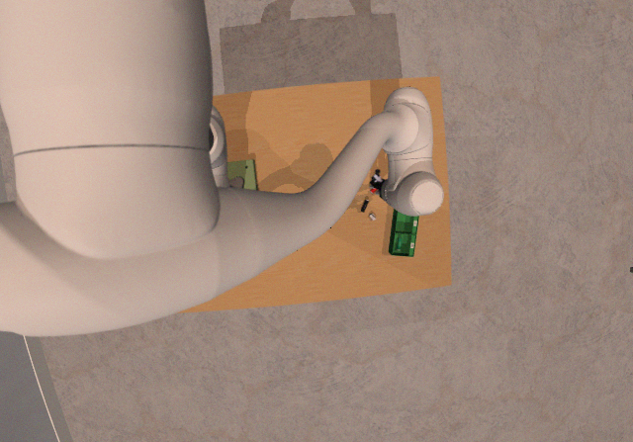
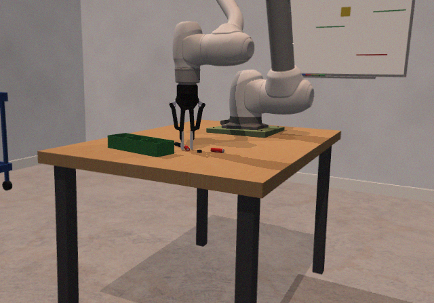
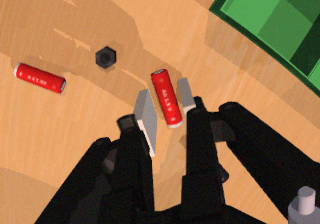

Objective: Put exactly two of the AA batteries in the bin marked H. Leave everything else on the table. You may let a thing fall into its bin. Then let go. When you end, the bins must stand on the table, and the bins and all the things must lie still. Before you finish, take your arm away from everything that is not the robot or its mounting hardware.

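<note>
My gripper points straight down with its fingertips low near the table. Its fingers stand part open, one on each side of a red AA battery. That battery lies on the table, with a visible gap to both pads in the wrist view. A second red AA battery lies on its side farther off. The green bins stand in a joined row beside the gripper. Their white labels are too small to read, so I cannot tell which is H. The arm hides part of the row in the top view.
A black hex nut lies between the two red batteries, to one side. A black cylinder and a small silvery thing lie near the bins. The arm's base plate is on the table.
</note>
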